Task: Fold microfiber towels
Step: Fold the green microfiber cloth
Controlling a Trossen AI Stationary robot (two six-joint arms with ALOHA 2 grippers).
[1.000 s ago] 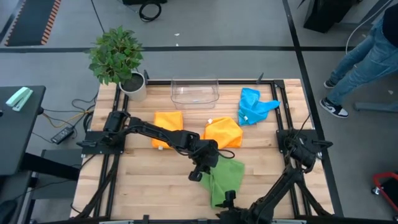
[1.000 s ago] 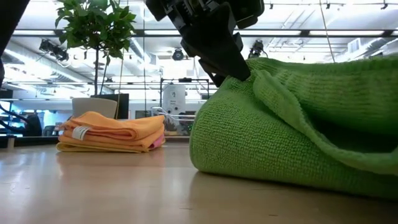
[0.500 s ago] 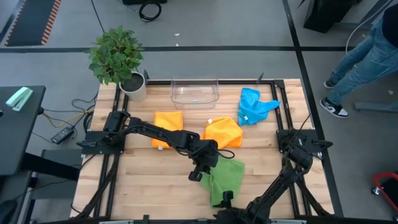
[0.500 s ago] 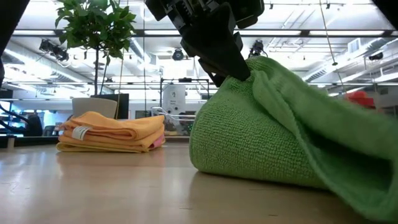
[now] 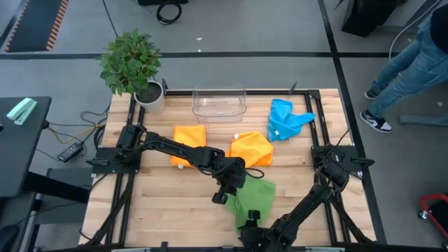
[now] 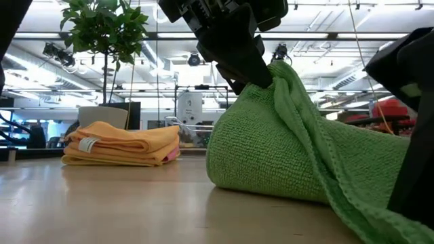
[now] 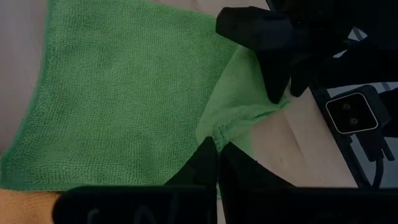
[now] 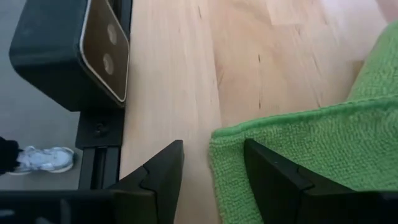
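The green towel [image 5: 253, 199] is soft, floppy microfiber, basically weightless, so it'll sag wherever it isn't held; I'd say hems and corners are the spots to grab. It sits near the table's 6 o'clock edge. The left gripper [image 5: 232, 187] is clamped on its 10 o'clock corner, propping that end up into a mound. The right gripper [image 8: 211, 163] is at the towel's 6 o'clock end, fingers spread with the near hem lying between them, not pinched yet
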